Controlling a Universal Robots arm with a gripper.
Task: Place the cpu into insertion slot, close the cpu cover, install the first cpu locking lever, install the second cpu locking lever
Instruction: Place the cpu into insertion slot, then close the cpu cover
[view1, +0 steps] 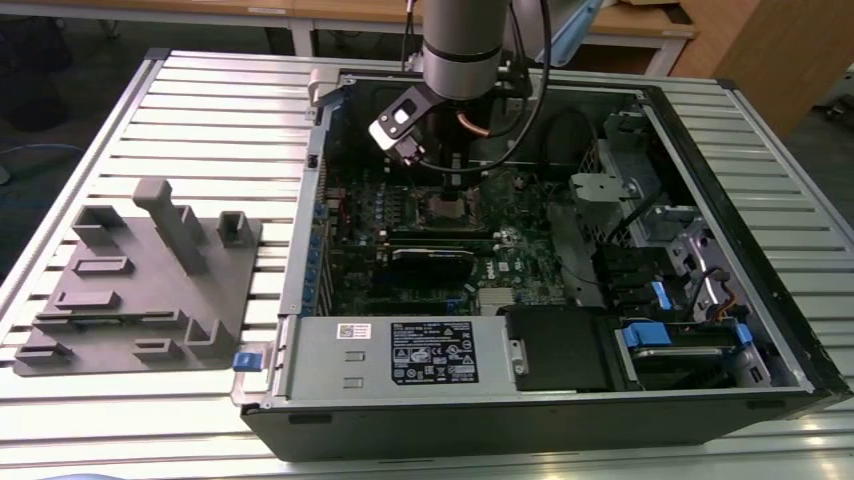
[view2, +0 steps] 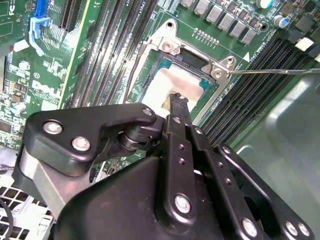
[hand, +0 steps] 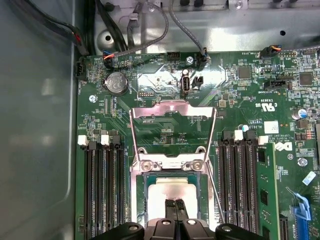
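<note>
The cpu (hand: 172, 192) (view2: 167, 82), a silvery-tan square, lies flat in the insertion slot (hand: 141, 197) on the green motherboard. In both wrist views my gripper (hand: 175, 204) (view2: 176, 100) is shut, its two black fingertips pressed together and resting on the cpu's top face near one edge. The cpu cover (hand: 172, 107), a thin silver frame with a square window, is swung open and stands back from the slot on its hinge. A thin locking lever (hand: 214, 192) (view2: 280, 71) sticks out loose beside the slot. In the exterior view my gripper (view1: 453, 178) reaches down into the open case over the slot (view1: 451, 207).
Black memory slots (hand: 102, 190) (hand: 240, 185) flank the socket on both sides. The case's metal wall (hand: 35, 125) is close by. A labelled silver-grey power supply box (view1: 427, 352) and blue-tabbed drive bays (view1: 647, 335) sit in the case. A grey fixture block (view1: 140, 290) lies on the table.
</note>
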